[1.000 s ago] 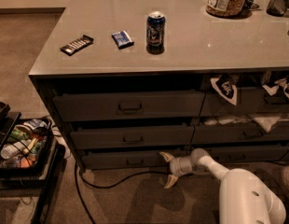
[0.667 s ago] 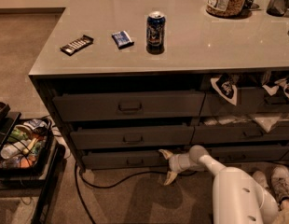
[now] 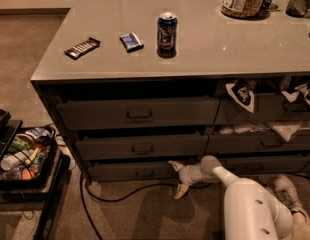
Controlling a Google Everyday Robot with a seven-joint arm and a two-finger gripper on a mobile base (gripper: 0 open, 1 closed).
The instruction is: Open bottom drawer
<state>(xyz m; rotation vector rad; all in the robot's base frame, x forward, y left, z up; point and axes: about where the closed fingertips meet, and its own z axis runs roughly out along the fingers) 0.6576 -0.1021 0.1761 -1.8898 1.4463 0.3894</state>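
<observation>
The bottom drawer [image 3: 130, 171] is the shallow dark grey front at the foot of the left stack, with a small rectangular pull [image 3: 144, 173] at its centre. Its front lines up roughly with the two taller drawers above it, and none of its inside shows. My gripper [image 3: 176, 179] is at floor level by the drawer's right end, to the right of the pull. It is open: one finger points up at the drawer front and the other points down toward the carpet. Nothing is between them. My white arm [image 3: 245, 204] reaches in from the lower right.
A soda can [image 3: 166, 32], a blue packet [image 3: 131, 41] and a dark bar [image 3: 82, 47] lie on the countertop [image 3: 235, 49]. The right drawer stack [image 3: 265, 143] holds white cloths. A bin of snacks [image 3: 22, 151] stands on a black cart at left. A black cable [image 3: 120, 196] crosses the carpet, and a shoe [image 3: 287, 191] is at right.
The gripper has edged slightly left along the bottom drawer front, and the arm has swung left with it. A shoe has come into view at right. The drawers look unchanged.
</observation>
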